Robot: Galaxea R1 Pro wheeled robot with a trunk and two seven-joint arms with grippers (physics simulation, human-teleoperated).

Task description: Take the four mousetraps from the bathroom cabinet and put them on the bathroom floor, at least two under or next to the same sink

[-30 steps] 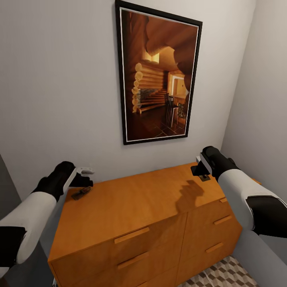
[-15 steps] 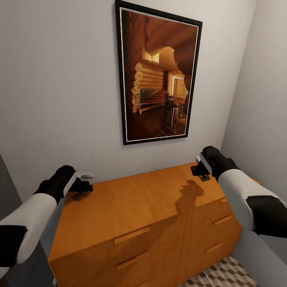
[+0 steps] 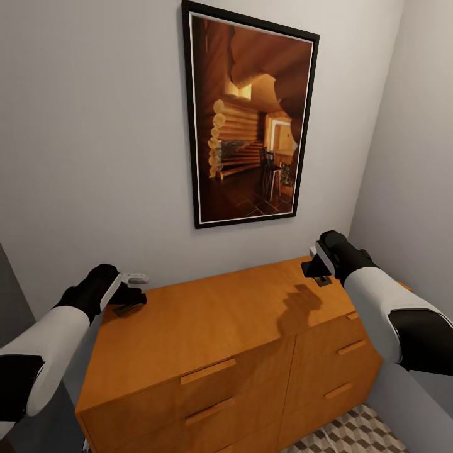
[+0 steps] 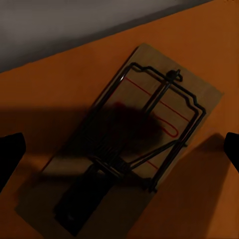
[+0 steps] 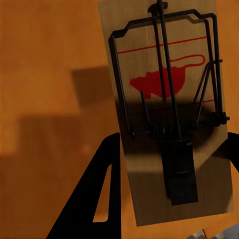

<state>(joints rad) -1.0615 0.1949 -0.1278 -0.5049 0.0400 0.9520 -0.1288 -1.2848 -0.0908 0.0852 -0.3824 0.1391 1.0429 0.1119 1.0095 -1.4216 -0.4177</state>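
— Hovering over the cabinet (image 3: pixel 207 327) with both arms, I see. Why so wide apart?

— Because the traps lie at its two back corners, close to the wall. I go from left. My left gripper (image 3: pixel 129 294) is low over the left back corner of the cabinet top, and the left mousetrap (image 4: pixel 132 149) lies flat on the wood right under it. In the left wrist view my two dark fingertips (image 4: pixel 10 154) stand at both far edges, with the trap between them and not touched. So this claw is wide. I hold it so because the board is flat and thin, and I judge I must come down around its narrow sides.

— And the other one?

— My right gripper (image 3: pixel 316 270) is at the right back corner of the cabinet. The right mousetrap (image 5: pixel 167 109) shows there with its red mouse print and dark wire. One dark finger (image 5: pixel 102 194) stands just beside the board's long edge, the other at the opposite edge. They look set close around it, but I cannot tell if they already press it.

— Where must they go?

— Down to the bathroom floor (image 3: pixel 352 434), whose cube tiles show by the cabinet's front right foot. I think the picking step is not finished. The risk is that a thin board slides on the smooth top.
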